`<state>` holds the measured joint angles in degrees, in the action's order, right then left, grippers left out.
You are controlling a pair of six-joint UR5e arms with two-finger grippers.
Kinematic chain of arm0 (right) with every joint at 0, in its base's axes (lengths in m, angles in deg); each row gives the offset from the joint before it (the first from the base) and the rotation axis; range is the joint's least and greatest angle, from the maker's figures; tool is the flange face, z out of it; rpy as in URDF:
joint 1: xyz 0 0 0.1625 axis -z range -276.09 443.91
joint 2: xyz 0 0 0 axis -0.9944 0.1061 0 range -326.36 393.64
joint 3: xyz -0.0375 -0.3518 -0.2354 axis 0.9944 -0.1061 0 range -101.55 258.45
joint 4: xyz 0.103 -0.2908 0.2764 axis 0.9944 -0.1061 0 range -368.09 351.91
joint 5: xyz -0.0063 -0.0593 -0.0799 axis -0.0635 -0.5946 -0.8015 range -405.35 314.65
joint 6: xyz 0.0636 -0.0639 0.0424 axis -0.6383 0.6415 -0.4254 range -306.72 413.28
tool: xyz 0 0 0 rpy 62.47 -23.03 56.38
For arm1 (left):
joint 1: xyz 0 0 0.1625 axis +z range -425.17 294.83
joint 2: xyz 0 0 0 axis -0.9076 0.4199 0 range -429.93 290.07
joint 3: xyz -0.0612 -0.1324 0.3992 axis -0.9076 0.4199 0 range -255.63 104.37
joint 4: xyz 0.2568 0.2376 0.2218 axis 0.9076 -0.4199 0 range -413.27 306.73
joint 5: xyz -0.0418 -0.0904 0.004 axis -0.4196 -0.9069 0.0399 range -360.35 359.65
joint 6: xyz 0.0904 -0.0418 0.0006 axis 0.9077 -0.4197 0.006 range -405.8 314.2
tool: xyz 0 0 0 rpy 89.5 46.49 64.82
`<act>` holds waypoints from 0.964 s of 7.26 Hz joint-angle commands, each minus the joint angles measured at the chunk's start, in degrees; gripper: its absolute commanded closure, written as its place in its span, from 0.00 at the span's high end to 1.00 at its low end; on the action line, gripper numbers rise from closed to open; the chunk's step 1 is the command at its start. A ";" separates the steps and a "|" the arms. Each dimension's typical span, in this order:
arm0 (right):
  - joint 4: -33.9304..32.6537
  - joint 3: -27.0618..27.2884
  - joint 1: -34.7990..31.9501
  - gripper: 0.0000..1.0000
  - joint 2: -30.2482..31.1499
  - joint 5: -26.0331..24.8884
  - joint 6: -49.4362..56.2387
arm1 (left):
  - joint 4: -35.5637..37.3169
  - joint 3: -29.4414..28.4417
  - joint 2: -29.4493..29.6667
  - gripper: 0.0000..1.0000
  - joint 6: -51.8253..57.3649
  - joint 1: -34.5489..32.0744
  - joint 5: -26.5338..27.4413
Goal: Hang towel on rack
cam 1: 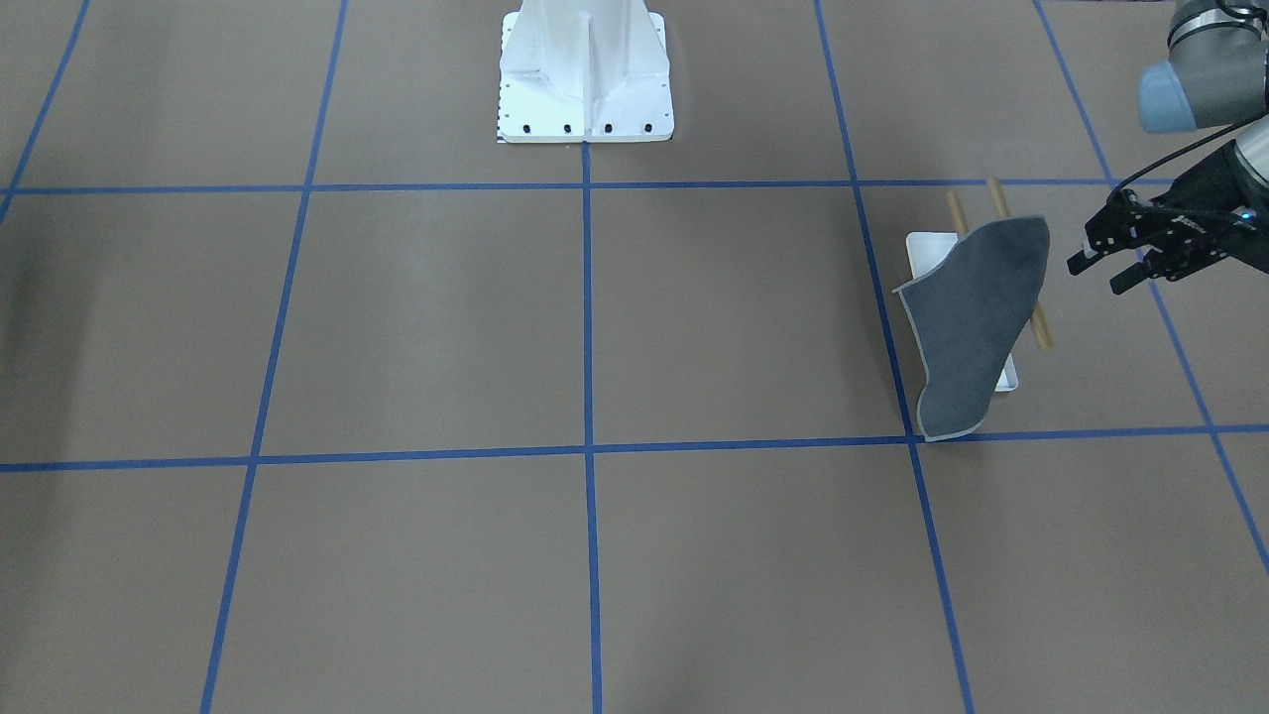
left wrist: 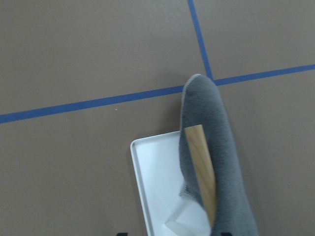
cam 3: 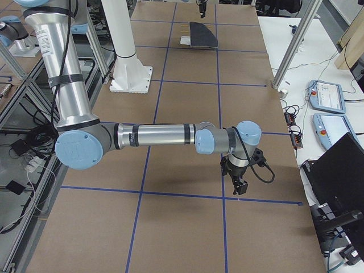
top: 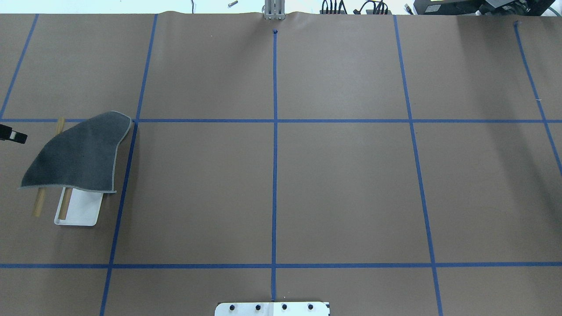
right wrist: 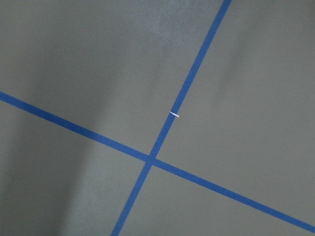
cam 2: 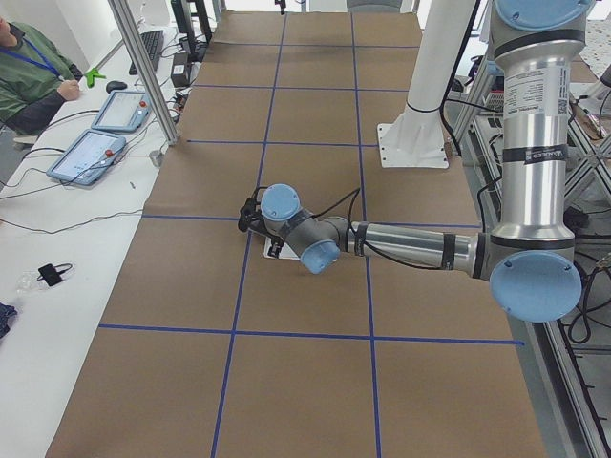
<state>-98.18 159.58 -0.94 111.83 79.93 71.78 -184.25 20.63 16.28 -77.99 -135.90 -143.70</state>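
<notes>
The towel (cam 1: 977,317) hangs draped over the rack's two wood rods (cam 1: 999,198), dark grey face up, and its lower end reaches down to the table. The rack's white base (cam 1: 927,253) shows beneath it. In the overhead view the towel (top: 79,153) covers most of the rack (top: 81,210). The left wrist view shows the towel (left wrist: 221,142) over one rod (left wrist: 202,167). My left gripper (cam 1: 1102,273) is open and empty, just beside the towel and apart from it. My right gripper (cam 3: 239,185) is far off over bare table; it is open.
The large white bolted pedestal (cam 1: 585,79) stands at the robot's side of the table. Blue tape lines (top: 275,131) mark a grid on the brown table cover. Operator tablets (cam 3: 327,96) lie on the side bench.
</notes>
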 commanded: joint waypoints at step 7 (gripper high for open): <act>0.00 0.00 -1.81 1.00 4.25 0.14 -0.66 | 43.56 -0.45 4.68 0.98 44.30 -16.81 17.76</act>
<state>-98.18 159.58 -2.73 116.16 80.07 71.18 -149.89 20.33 20.33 -38.56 -151.12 -126.85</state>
